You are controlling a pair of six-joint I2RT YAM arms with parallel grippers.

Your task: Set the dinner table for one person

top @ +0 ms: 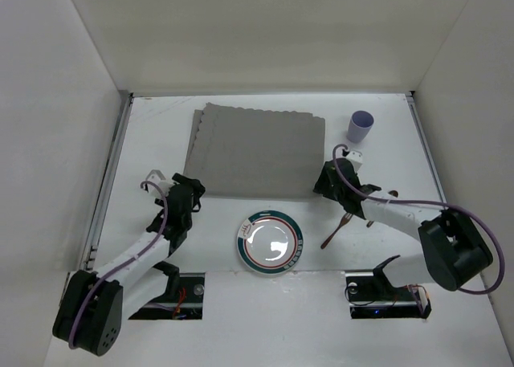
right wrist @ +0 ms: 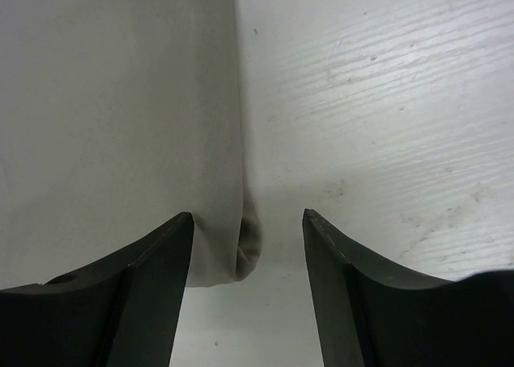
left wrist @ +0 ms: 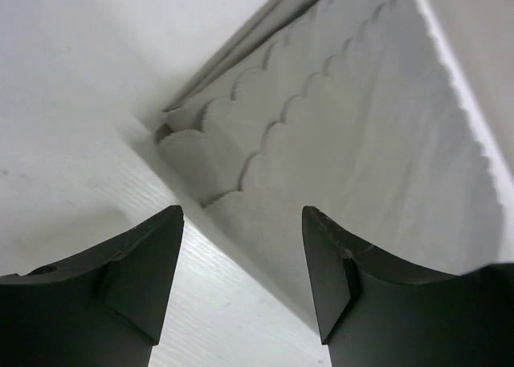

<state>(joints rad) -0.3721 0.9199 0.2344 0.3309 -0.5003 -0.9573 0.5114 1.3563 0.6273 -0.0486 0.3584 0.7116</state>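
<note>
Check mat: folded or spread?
Folded. The grey mat shows several stacked scalloped layers in the left wrist view.

On dinner table (top: pixel 157 130), mat (top: pixel 257 152) behind plate (top: pixel 271 242), cup (top: pixel 361 126) right of mat

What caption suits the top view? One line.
Left gripper and right gripper, open, at the grey mat's near corners on the dinner table; plate, utensil, cup nearby.

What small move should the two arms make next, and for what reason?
Likely close the left gripper and the right gripper on the grey mat. Both stand open over its near corners and hold nothing; the mat lies on the dinner table, while the plate sits off it, nearer the arms.
</note>
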